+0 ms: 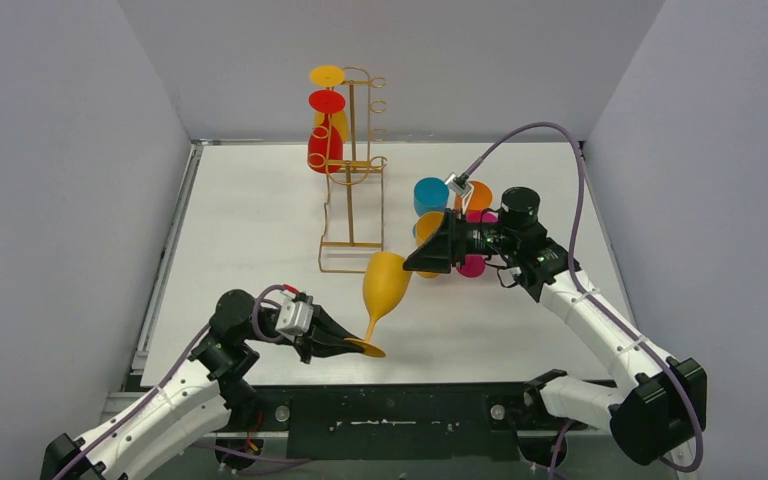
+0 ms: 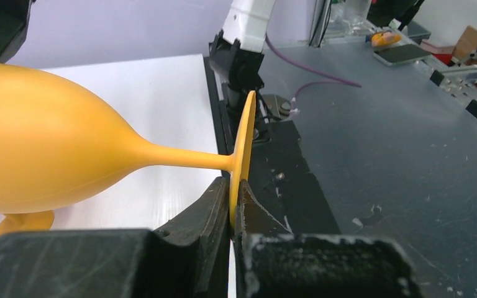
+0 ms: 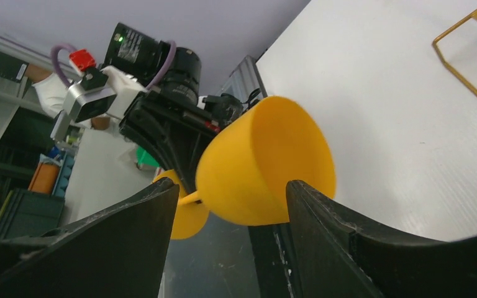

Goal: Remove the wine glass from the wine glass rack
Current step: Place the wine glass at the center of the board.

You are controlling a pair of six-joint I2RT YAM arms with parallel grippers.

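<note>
I judge wine glass (image 1: 384, 285) light, stiff, slick | left pincer (image 1: 358, 346) pinches its foot edge | right pincer (image 1: 413, 263) wide astride bowl, safest hold there

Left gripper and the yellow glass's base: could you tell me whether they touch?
Touching: the left wrist view shows the left gripper pinching the yellow wine glass by its base.

I get bright, even light from above; shadows on the table (image 1: 260, 220) are faint. Nearest the lens, my right claw (image 3: 231, 189) has fingers (image 3: 360, 248) that look soft and stretched.
</note>
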